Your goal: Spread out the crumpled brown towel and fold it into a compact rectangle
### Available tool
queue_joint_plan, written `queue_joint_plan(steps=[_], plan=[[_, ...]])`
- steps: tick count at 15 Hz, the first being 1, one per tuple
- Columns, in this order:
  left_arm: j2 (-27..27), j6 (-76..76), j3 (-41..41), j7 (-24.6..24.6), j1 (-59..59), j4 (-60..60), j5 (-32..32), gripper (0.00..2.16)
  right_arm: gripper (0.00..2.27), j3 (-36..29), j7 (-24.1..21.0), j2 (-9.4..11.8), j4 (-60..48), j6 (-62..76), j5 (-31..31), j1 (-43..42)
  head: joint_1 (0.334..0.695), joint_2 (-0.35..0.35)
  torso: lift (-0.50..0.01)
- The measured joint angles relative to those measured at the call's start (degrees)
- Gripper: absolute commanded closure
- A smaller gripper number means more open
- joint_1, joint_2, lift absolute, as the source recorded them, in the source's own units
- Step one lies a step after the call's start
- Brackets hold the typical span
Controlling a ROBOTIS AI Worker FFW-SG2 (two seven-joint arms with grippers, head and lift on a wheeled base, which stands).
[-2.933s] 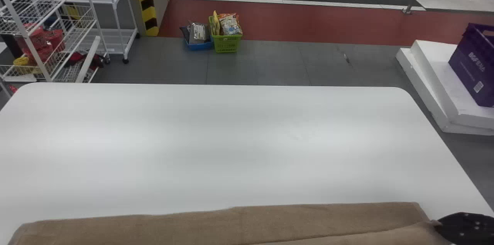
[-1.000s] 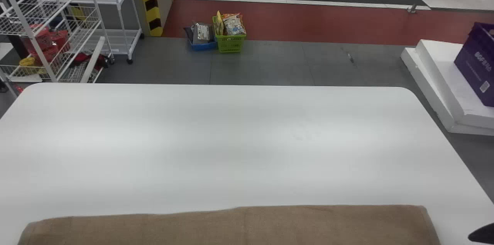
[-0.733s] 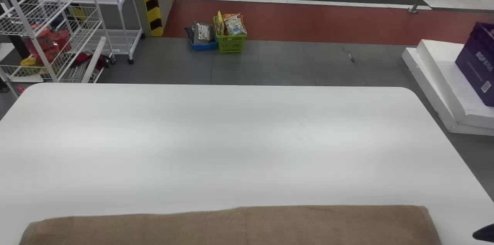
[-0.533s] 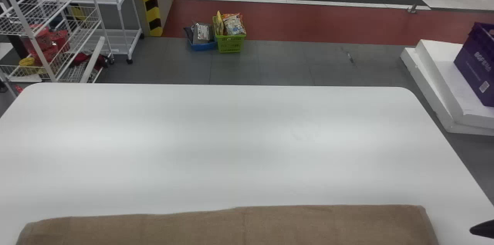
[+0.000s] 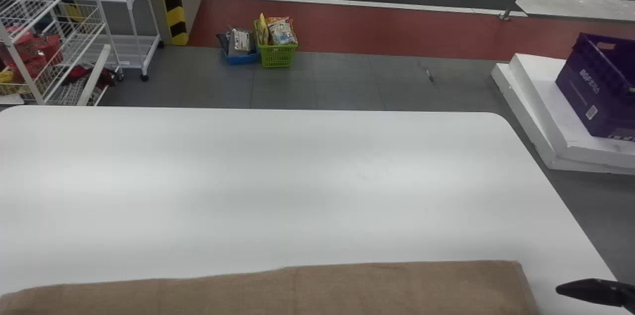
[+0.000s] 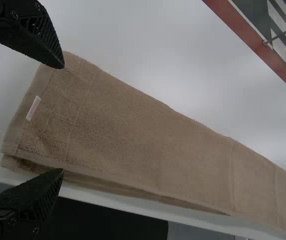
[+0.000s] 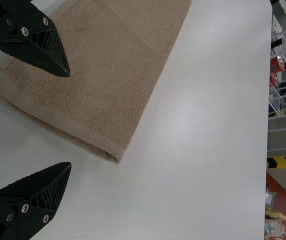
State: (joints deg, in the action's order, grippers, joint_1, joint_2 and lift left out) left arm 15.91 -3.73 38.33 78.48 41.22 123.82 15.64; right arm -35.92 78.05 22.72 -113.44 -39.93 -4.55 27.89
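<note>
Towel (image 5: 307,290) lies in long folded strip along near side of counter (image 5: 297,181). Cloth looks light, soft, floppy, grippy rather than slippery; not fragile. Best hold probably short ends, all layers pinched together, else top layer may slide. Left gripper (image 6: 62,118) at left end, right gripper (image 7: 69,120) by right end, both with fingers apart. Earlier, right gripper touched raised flap; now flap down, gripper off cloth.
</note>
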Motion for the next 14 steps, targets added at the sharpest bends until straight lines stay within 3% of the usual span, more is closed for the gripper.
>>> queue_joint_plan(steps=[5, 14], plan=[[0.0, -0.1, -0.4, 0.0, 0.0, -0.3, 0.0, 0.08, 0.38, 2.7, 0.0, -1.0, 2.4, -0.2, 0.3, -3.5, 0.695, -0.081, -0.127], [0.0, -0.2, -0.5, -0.1, 0.0, -1.0, 0.0, 0.08, 0.38, 3.1, 0.0, -0.6, 5.2, -4.9, -0.6, -7.8, 0.695, -0.090, -0.127]])
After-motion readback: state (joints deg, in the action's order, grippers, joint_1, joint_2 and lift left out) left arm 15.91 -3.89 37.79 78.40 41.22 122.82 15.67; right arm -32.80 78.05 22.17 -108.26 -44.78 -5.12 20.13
